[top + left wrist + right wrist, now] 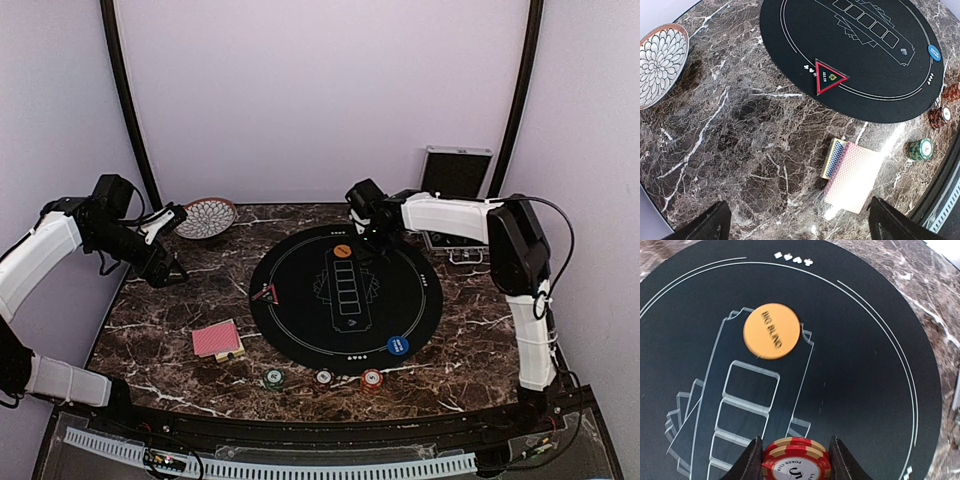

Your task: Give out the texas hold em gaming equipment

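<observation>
- The desk [170, 300]: my left pincer [797, 216] hangs wide open over its left side.
- The black mat [300, 310]: my right pincer [796, 450] hovers above its upper part.
- The red-backed cards [852, 177]: lower centre of the left wrist view, nearest my left arm.
- The orange BIG BLIND button [772, 330]: just ahead of the red chip stack [796, 467] that my right pincer clamps.

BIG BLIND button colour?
BIG BLIND button: orange with black lettering, clearest in the right wrist view.

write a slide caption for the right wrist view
Right gripper clamps a stack of red poker chips at the black mat, orange big blind button beyond.
</observation>
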Controlling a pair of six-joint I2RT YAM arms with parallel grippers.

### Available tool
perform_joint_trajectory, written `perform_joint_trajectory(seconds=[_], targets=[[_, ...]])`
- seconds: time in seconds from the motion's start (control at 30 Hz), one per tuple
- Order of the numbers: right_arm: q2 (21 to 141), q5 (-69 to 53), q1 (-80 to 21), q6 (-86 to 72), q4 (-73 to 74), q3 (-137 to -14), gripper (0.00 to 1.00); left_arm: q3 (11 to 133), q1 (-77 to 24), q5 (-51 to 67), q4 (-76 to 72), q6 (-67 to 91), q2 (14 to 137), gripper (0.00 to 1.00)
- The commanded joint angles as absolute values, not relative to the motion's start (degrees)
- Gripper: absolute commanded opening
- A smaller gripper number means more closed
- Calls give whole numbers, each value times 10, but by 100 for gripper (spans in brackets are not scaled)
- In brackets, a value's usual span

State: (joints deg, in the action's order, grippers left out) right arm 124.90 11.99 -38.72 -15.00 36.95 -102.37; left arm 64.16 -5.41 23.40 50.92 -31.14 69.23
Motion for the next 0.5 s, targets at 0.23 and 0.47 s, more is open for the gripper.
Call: perform_joint_trajectory(seconds=[0.23,0.47], targets=[[1334,102,-355,-135,330,-1108,5,652,-56,247,522,-318,682,99],[1364,94,-345,-136,325,-1115,15,651,-56,245,523,-321,683,99]])
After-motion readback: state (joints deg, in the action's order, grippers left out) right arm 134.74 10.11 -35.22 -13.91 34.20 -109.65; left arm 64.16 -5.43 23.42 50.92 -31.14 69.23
